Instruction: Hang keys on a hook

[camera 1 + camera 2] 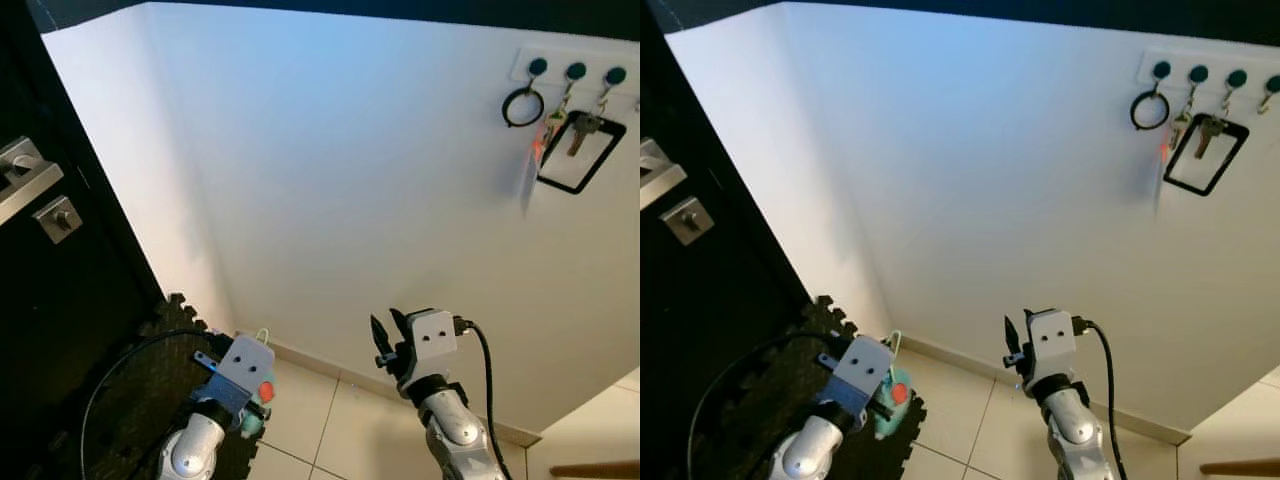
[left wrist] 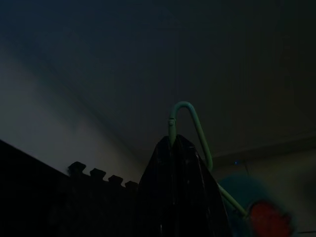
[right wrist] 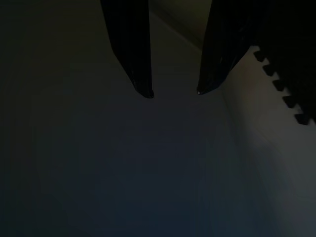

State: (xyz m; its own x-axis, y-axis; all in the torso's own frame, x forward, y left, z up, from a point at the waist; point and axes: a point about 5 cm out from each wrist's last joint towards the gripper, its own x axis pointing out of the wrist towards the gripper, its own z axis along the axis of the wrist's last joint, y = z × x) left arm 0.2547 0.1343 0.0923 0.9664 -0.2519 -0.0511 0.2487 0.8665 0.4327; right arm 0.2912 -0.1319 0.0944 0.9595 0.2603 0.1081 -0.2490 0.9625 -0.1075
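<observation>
left hand (image 2: 177,163) low, clenched on keys (image 2: 197,133) | right hand (image 3: 173,91) low, released

1. Keys (image 2: 197,143): pale green wire loop w/ teal and red fob, sitting clamped in left tool (image 1: 240,385), low nr floor.
2. Hooks (image 1: 576,71): dark round pegs lining white wall rack, high up, well apart from keys.

A dark door (image 1: 60,300) with a silver handle (image 1: 25,180) stands left of the white wall (image 1: 330,200); a black foam mat (image 1: 150,400) covers pale floor tiles (image 1: 330,430).
</observation>
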